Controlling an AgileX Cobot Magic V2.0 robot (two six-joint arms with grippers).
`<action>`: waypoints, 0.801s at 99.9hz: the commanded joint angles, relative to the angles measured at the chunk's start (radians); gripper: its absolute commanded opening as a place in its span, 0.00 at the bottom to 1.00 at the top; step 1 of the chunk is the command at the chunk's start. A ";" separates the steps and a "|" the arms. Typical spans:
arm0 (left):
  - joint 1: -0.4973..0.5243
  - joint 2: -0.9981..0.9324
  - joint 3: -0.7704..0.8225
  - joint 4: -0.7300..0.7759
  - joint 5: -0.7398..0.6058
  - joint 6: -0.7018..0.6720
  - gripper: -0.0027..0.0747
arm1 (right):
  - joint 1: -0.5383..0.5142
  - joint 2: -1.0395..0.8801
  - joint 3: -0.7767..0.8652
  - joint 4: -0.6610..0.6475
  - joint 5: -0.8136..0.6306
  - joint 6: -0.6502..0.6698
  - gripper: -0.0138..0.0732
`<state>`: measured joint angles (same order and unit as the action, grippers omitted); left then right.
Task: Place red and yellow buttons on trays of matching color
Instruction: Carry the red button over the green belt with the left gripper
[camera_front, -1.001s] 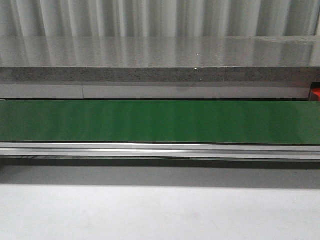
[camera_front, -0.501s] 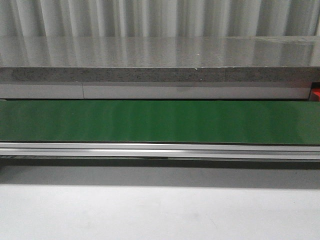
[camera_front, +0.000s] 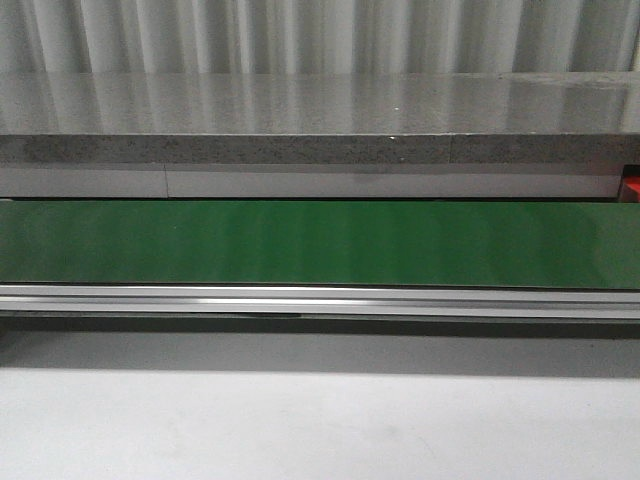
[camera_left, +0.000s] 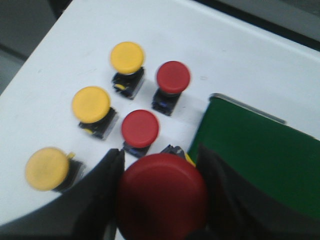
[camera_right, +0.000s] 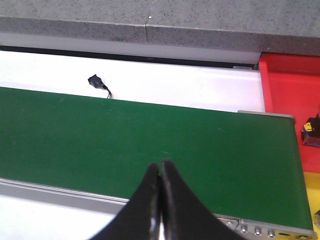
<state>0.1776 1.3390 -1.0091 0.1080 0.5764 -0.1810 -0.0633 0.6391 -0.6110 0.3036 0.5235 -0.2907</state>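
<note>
So on my left wrist cam the left gripper has its jaws clamped around a red button, held above the white table where three yellow buttons and two red ones sit. Over on the right, the right gripper has its jaws pressed together on nothing, hovering over the green belt, with the red tray past the belt's end.

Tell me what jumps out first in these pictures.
The big red button clamped in the left gripper stands out most, with three yellow buttons and two red ones on the white table beyond. Next is the green belt, bare across the front view, with the shut right gripper above it.
</note>
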 joint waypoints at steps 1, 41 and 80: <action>-0.063 -0.028 -0.056 -0.008 -0.016 0.027 0.01 | 0.001 -0.003 -0.024 0.013 -0.060 -0.008 0.08; -0.120 0.026 -0.052 0.001 -0.024 0.027 0.01 | 0.001 -0.003 -0.024 0.013 -0.061 -0.008 0.08; -0.123 0.137 -0.052 -0.004 -0.028 0.027 0.01 | 0.001 -0.003 -0.024 0.013 -0.061 -0.008 0.08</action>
<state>0.0620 1.4977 -1.0331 0.1059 0.6083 -0.1530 -0.0633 0.6391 -0.6110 0.3036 0.5235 -0.2931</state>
